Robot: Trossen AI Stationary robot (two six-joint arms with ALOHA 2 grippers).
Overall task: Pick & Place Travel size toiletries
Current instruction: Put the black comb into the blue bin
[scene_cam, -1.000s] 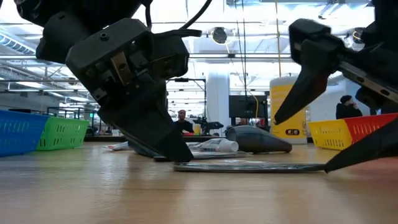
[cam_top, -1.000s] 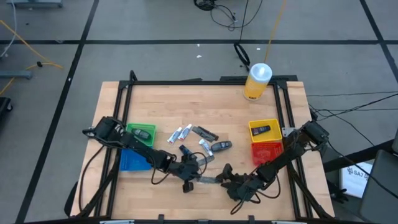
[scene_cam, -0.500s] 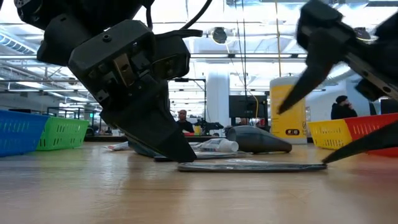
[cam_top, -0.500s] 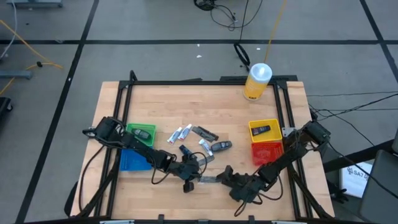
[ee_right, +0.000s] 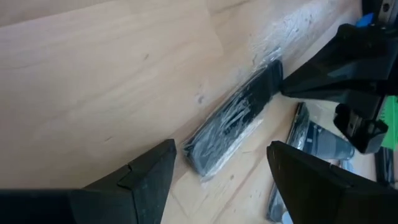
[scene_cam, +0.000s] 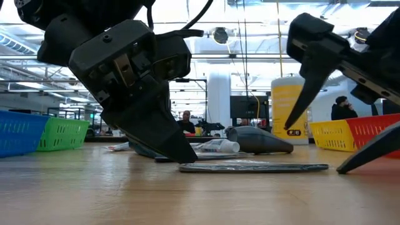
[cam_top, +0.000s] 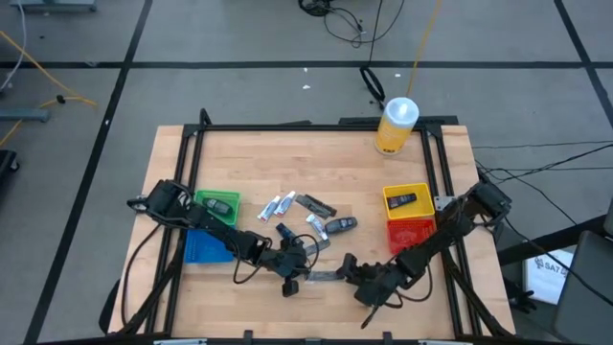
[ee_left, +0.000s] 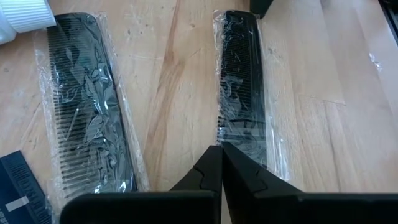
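A black comb in clear wrap (cam_top: 326, 276) lies flat on the wood near the table's near edge, between my two grippers. My left gripper (cam_top: 301, 278) is shut, with its tips down at the comb's left end (scene_cam: 184, 164). My right gripper (ee_right: 221, 158) is open just right of the comb's other end (scene_cam: 325, 167), with its fingers (scene_cam: 306, 81) apart from it. A second wrapped comb (ee_left: 87, 106) lies beside the first. White-and-blue tubes (cam_top: 280, 204) and dark packets (cam_top: 340, 225) lie scattered mid-table. My left gripper presses its shut fingertips (ee_left: 221, 155) on the wrapped comb's left end (ee_left: 239, 140). It comes slanting down from the table's left and points along the comb. The comb lies flat on the table.
Green bin (cam_top: 216, 203) and blue bin (cam_top: 204, 247) stand at the left, each near my left arm. Yellow bin (cam_top: 406, 200) holds a dark item, with the red bin (cam_top: 412, 233) beside it at the right. A big yellow bottle (cam_top: 397, 125) stands at the far edge.
My right gripper stayed open. Its lower finger stood at the comb's right end and has drawn back a little toward the table's right. The comb and my left gripper kept their place.
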